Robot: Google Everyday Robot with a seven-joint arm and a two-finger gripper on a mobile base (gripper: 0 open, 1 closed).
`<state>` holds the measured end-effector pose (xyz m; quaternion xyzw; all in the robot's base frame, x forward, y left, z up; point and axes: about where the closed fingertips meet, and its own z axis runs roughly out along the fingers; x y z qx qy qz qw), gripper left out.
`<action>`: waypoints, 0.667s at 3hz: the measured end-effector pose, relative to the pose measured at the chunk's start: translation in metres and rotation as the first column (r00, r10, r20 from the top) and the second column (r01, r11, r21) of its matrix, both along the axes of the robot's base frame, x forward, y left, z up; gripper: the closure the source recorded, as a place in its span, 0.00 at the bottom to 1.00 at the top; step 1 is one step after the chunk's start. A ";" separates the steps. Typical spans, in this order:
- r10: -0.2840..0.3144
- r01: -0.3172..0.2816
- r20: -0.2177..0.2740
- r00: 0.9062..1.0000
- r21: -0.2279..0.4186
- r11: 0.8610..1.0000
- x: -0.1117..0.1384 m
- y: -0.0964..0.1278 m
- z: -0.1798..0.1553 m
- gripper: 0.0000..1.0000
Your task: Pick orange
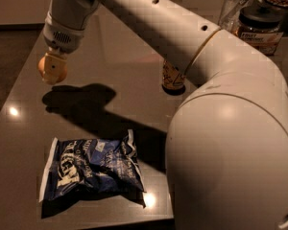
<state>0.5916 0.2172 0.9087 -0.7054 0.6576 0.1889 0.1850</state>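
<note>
Far left, over the counter (116, 63): pincer (53, 70) points down at a slant from the wrist. Its tan fingers are pressed in on the orange (41, 65). You see the fruit only as rounded orange bulges on the left and right sides of the fingers; the rest is hidden behind them.

Key relation: the orange lies inside the pincer, not to any side of it, so no approach direction is left to solve. The pincer's shadow (79, 99) falls on the counter nearer and to the right, apart from the pincer. Judgement: fruit and fingers are off the surface, not resting on it.

Axis: the orange is round. It has no long axis and points no particular way, so wrist rotation does not matter for the hold. You have a single arm (149, 18), so there is no choice of side.

Near, centre-left: blue snack bag (91, 169) lies flat, well apart from the pincer.

Centre, far: tan drink can (172, 78) stands upright, partly hidden behind the arm, well apart from the orange.

Far right: a clear glass (234, 6) and a dark-lidded jar (259, 25), out of the way.

Judgement: the pick looks nearly done. For the coming move, go straight up; nothing stands in that path. Risk: with so little fruit showing, you cannot confirm how centred the hold is.
</note>
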 end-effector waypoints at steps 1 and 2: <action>0.060 -0.061 0.014 0.998 0.022 0.998 -0.003 -0.009 0.030 1.00; 0.060 -0.060 0.014 0.998 0.022 0.998 -0.003 -0.009 0.030 1.00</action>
